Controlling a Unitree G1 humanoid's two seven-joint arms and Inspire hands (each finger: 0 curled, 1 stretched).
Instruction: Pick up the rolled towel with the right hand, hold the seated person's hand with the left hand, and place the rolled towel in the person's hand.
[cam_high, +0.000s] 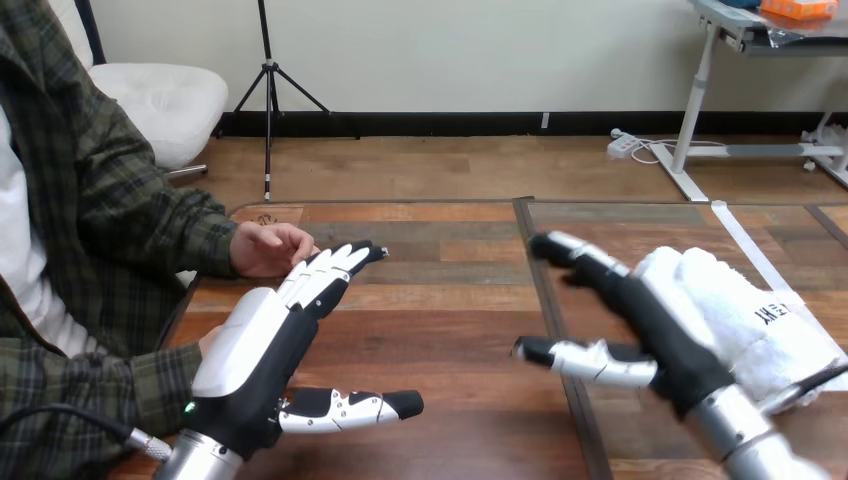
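At the table's right edge: rolled towel (745, 310), white, lying flat on the table (450, 330), long axis running from far-left to near-right, roughly in line with the right forearm.
Right hand (650, 325): open, fingers straight and spread, thumb out toward the table's middle; nothing grasped; set along the towel's inner side, between towel and table's middle.
Left hand (265, 345): open and empty, fingers straight, stretched toward the table's far edge.
Person's hand (268, 248): resting by the table's left edge, loosely curled, just beside the left hand's fingertips.
Nearer hand: right for the towel, left for the person's hand; towel and person's hand well apart, across the table's full width.
Hard to make out: contact between right palm and towel; contact between left fingertips and person's hand; towel's near end, cut off behind the right forearm.
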